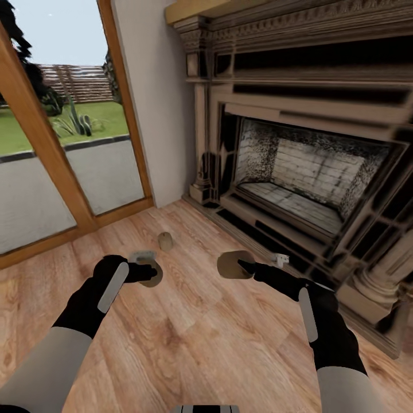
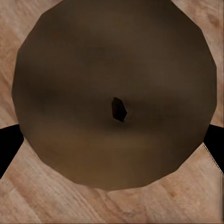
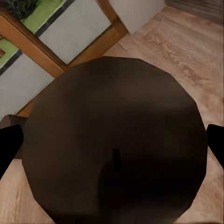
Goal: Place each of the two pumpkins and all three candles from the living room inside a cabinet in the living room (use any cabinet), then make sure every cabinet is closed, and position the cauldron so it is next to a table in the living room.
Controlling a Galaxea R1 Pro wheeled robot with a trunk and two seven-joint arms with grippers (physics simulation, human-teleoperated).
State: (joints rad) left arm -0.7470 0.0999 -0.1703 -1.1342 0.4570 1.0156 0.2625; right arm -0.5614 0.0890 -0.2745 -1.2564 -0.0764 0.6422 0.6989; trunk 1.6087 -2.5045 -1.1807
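Note:
Three grey-brown candles are in the head view. My left gripper [image 1: 147, 271] is shut on one candle [image 1: 155, 279] low over the wooden floor; in the left wrist view its flat top [image 2: 112, 70] is large, with black fingers [image 2: 7, 144] touching both sides. My right gripper [image 1: 244, 267] is shut on a second candle [image 1: 231, 265], tilted and held above the floor; the right wrist view has that candle [image 3: 116, 130] between the fingers [image 3: 9, 144]. The third candle [image 1: 166, 241] stands free on the floor beyond the left gripper. Pumpkins, cabinet, cauldron and table are out of view.
A large carved fireplace [image 1: 310, 172] with a brick-lined hearth fills the right side, its plinth close to my right arm. A wood-framed glass door [image 1: 57, 143] to the garden is at the left. A small white part of my right gripper shows in front of the fireplace base.

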